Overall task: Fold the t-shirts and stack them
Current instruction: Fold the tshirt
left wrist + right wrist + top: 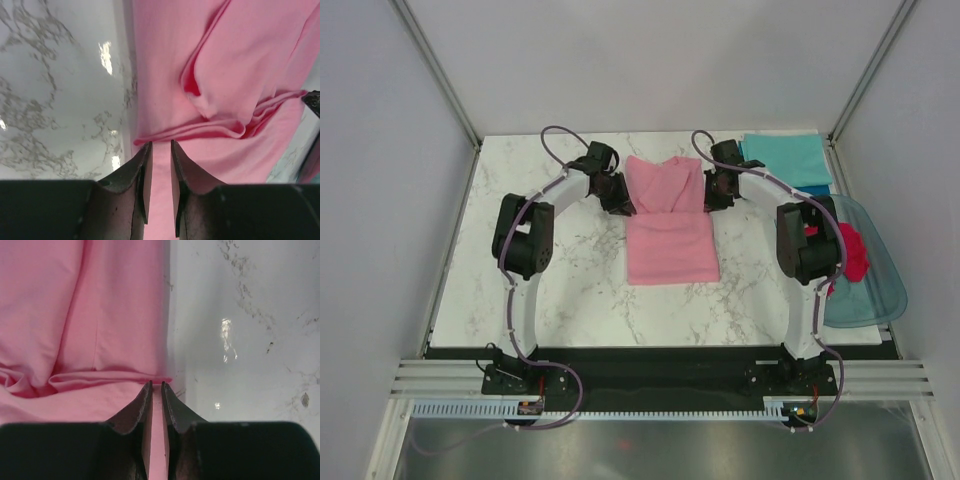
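A pink t-shirt (670, 220) lies mid-counter, its upper half doubled over in a fold. The left hand (619, 197) is at the shirt's left edge and the right hand (716, 192) at its right edge, each with cloth beneath nearly closed fingers. Bare marble counter (570, 290) spreads to the left and in front. A folded teal t-shirt (785, 155) sits at the far right corner. A red t-shirt (850, 255), partly hidden, seems to lie in the clear tub (875, 300) overhanging the right edge.

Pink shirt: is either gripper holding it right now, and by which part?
Neither. The left gripper is just over the pink shirt's left side edge, the right gripper over its right side edge, at the crosswise fold.
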`<state>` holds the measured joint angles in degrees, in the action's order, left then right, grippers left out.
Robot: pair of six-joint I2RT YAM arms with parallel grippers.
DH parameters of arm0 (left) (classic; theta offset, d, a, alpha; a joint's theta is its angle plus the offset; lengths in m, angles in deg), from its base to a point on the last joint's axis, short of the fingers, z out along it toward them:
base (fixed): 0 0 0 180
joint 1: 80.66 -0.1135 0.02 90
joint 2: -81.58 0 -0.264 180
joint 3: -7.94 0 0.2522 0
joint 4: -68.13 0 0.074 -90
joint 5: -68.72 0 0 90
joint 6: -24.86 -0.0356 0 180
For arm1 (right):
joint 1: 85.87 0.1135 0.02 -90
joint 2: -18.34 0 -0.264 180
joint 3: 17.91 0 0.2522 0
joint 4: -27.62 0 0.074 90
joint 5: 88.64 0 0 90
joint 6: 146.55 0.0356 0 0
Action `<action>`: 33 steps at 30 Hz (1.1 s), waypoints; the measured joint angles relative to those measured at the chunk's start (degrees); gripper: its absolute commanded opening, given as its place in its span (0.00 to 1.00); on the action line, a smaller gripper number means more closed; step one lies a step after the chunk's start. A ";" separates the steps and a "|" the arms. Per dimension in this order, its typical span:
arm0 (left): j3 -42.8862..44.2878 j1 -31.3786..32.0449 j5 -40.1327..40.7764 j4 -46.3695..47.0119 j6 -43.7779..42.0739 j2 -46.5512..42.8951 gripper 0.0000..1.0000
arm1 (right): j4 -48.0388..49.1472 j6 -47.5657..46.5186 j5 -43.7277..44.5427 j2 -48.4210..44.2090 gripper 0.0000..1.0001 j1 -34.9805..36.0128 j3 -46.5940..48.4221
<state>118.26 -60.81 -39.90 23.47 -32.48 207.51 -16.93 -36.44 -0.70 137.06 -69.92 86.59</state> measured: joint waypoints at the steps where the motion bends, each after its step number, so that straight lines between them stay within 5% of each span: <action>1: 1.05 -0.35 -0.09 -0.02 -0.17 0.63 0.28 | 0.04 -0.26 0.17 1.29 0.19 -0.15 0.79; 7: 2.19 -1.75 -1.53 -0.48 -0.90 1.20 0.31 | -0.42 -0.66 1.07 4.66 0.21 -0.81 3.50; 12: 2.21 -1.75 -1.55 -3.26 -1.81 -0.31 0.33 | -1.88 -0.46 3.10 4.35 0.32 -1.14 7.10; 18: -4.50 -1.66 -1.92 -5.53 -3.26 -11.78 0.36 | -7.52 2.91 5.42 -1.09 0.45 -1.51 6.54; 25: -26.27 -1.16 -4.94 -1.97 -3.32 -31.10 0.43 | -6.19 11.21 1.75 -20.96 0.59 -1.53 -15.08; 33: -42.93 0.55 -8.22 4.90 -0.20 -38.32 0.44 | -1.36 18.23 -3.63 -35.01 0.62 -0.04 -36.00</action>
<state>75.33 -60.26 -48.11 28.37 -32.68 169.20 -18.29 -18.21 -4.33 102.04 -69.97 50.59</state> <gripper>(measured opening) 0.435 0.619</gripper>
